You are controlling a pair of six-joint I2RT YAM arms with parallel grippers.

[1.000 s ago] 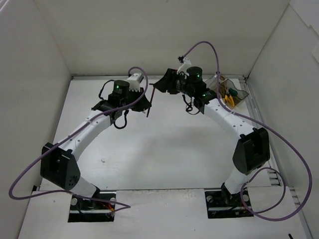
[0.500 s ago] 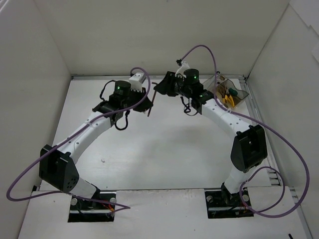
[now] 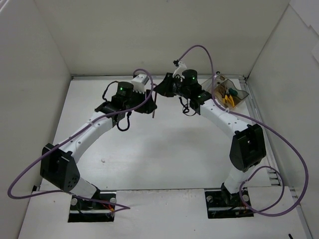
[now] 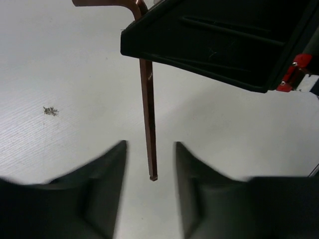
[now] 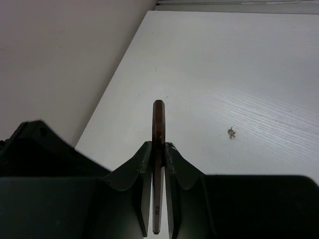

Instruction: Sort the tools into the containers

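Observation:
A thin dark L-shaped hex key [image 3: 153, 105] hangs above the middle back of the table, long leg pointing down. My right gripper [image 5: 158, 149] is shut on its upper part, and the key [image 5: 158, 124] sticks out past the fingertips. My left gripper [image 4: 149, 149] stands open around the key's lower end [image 4: 148, 124], with a gap on each side. The clear container [image 3: 241, 94] sits at the back right corner. It holds yellow-handled pliers [image 3: 228, 100] and a green-handled screwdriver [image 3: 232, 92].
White walls close in the table on the left, back and right. Purple cables [image 3: 209, 55] loop over both arms. A small speck of debris [image 5: 232, 132] lies on the white tabletop. The right gripper's black body [image 4: 224, 45] hangs just above my left fingers.
My right gripper has closed on the hex key. My left gripper, shut on the key before, has opened and let go. Both grippers have drawn closer together.

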